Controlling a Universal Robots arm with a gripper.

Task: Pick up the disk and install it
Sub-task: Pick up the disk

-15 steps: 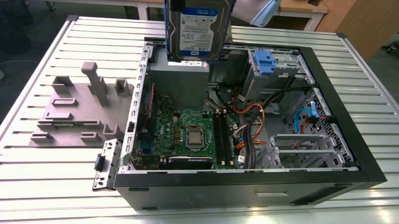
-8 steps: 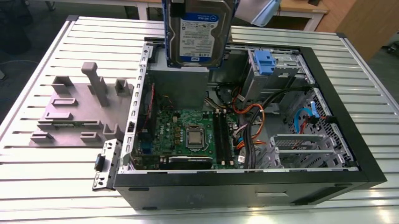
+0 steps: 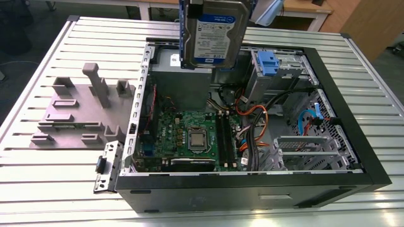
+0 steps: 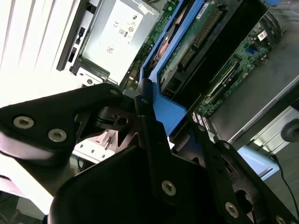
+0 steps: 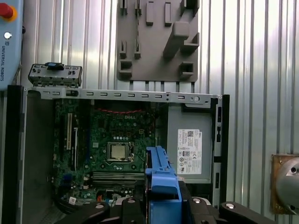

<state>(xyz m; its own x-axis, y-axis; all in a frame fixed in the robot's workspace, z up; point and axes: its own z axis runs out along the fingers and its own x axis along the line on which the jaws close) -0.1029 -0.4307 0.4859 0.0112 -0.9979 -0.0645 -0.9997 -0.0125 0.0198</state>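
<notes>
The hand (image 5: 161, 192) is clamped on the disk (image 5: 159, 168). In both wrist views its black fingers (image 4: 147, 126) sit on either side of the drive's blue plastic rail frame (image 4: 168, 114), pressed against it.

In the exterior view the disk hangs on edge at the top of the picture. Its white-and-blue label (image 3: 215, 40) faces the camera, and 1 blue rail shows along the edge on the exterior view's left. The disk is held in the air well above the open computer case (image 3: 252, 191), over the far end where the grey power-supply box (image 3: 183, 80) lies. Its lower edge overlaps that box in the picture.

Inside the case, the green motherboard (image 3: 183, 125) with its square processor (image 3: 197, 140) lies nearer the camera than the box. A silver cage with a blue latch (image 3: 267, 64) stands to the exterior view's right of the disk. Orange and black cables (image 3: 252, 113) run between the motherboard and a 2nd silver bracket (image 3: 303, 149) near the case's front wall.

The case lies on its side on the slatted metal tabletop (image 3: 57, 189). On the exterior view's left, just beside the case, a grey fixture plate (image 3: 75, 113) with upright blocks rests on the tabletop. A small metal plate with a blue tab (image 3: 104, 168) sits at the case's near corner on that same side.
</notes>
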